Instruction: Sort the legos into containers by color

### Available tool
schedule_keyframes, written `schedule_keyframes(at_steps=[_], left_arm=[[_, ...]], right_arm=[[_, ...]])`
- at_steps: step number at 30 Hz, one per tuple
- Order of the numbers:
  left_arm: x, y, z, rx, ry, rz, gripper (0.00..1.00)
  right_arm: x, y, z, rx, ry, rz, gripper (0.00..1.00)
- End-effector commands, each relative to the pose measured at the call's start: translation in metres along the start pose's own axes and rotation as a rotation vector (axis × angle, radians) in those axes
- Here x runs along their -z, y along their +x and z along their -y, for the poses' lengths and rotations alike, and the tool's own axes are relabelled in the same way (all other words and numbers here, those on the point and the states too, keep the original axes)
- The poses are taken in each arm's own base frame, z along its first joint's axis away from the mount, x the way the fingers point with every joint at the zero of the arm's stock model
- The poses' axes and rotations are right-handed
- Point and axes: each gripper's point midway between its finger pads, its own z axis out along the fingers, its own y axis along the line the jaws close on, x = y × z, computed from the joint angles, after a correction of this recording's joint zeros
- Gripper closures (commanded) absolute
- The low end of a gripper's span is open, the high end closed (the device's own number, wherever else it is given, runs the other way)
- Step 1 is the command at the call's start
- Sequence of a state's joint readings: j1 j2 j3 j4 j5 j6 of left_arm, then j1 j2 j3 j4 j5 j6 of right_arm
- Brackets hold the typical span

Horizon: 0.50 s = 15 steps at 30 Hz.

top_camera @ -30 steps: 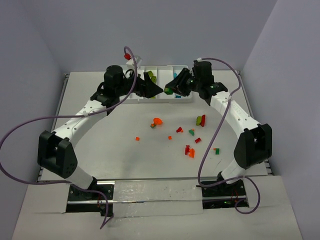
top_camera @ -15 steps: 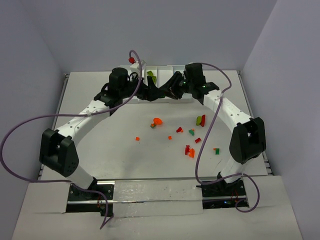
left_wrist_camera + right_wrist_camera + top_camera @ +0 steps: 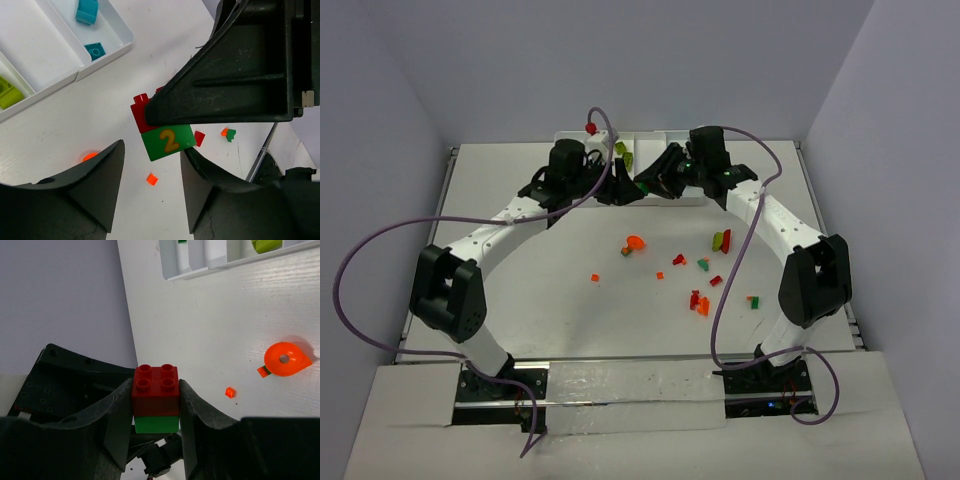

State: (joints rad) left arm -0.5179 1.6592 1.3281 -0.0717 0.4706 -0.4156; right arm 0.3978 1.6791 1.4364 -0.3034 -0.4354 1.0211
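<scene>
L gripper (image 3: 619, 186) has swung in twd R gripper (image 3: 646, 183), jaws narrower but apart astride red-green stack (image 3: 167, 142). R clamps it, table's (image 3: 540, 300) 12 o'clock, by tray (image 3: 119, 48).

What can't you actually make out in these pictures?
Top view: both arms cover most of the tray; loose legos too small for shapes.
Left wrist view: the right end effector hides most of the red brick; whether the left end effector touches the green brick is unclear.
Right wrist view: the top edge cuts off the tray.
</scene>
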Motion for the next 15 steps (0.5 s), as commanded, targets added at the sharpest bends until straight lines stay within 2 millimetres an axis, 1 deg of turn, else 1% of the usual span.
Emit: schedule_keyframes(at_steps=[1,3,4,7,9,12,15], left_arm=[[0.004,-0.028,0.011,-0.009,0.014,0.063,0.53],[0.005,-0.029,0.009,0.005,0.013,0.065,0.52],[0.005,-0.028,0.011,0.014,0.028,0.062,0.47],[0.006,-0.028,0.018,0.025,0.075,0.057,0.27],[0.008,-0.03,0.023,0.023,0.094,0.064,0.2],[0.008,-0.031,0.024,0.027,0.095,0.068,0.17],[0.009,-0.033,0.019,0.03,0.067,0.078,0.2]], right_arm=[[0.011,-0.008,-0.028,0.034,-0.058,0.043,1.0],[0.011,-0.009,-0.027,0.035,-0.051,0.053,1.0],[0.011,-0.01,-0.026,0.034,-0.044,0.056,1.0],[0.01,-0.012,-0.022,0.032,-0.026,0.068,1.0],[0.01,-0.012,-0.02,0.03,-0.021,0.071,1.0],[0.009,-0.013,-0.02,0.028,-0.019,0.07,1.0],[0.009,-0.01,-0.023,0.031,-0.023,0.068,1.0]])
